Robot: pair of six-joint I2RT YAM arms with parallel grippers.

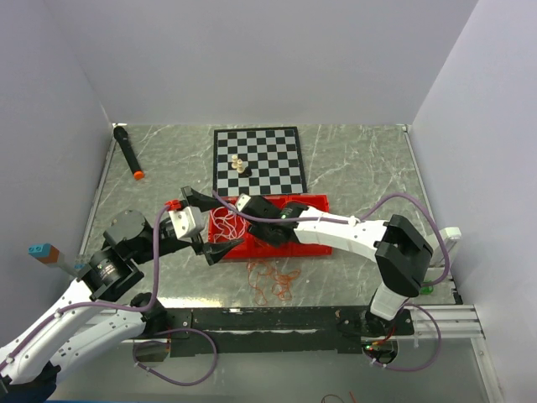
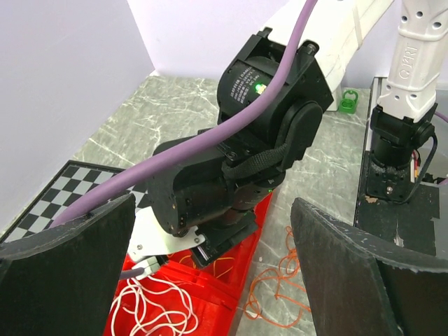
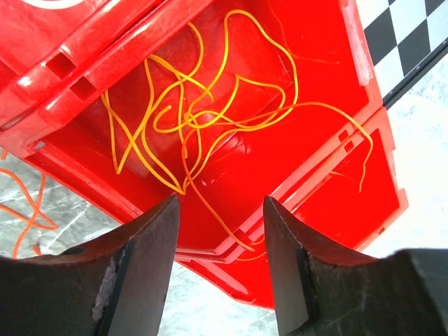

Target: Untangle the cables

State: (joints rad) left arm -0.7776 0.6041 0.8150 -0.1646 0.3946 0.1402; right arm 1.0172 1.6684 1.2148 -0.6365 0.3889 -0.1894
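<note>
Red tray (image 3: 70, 63) holds white cables (image 1: 225, 225) and yellow cables (image 3: 210, 119), orange cables (image 1: 273, 281) lie on the counter (image 1: 361, 168) just beside it, and left end effector (image 1: 201, 225) and right end effector (image 3: 220, 238) gape empty over it.

Dark vertical lettering, seemingly "I2RT", on the right arm's white upright link (image 2: 413, 59) at the far right, small white print on its black joint housing (image 2: 241, 80), too fine to read
</note>
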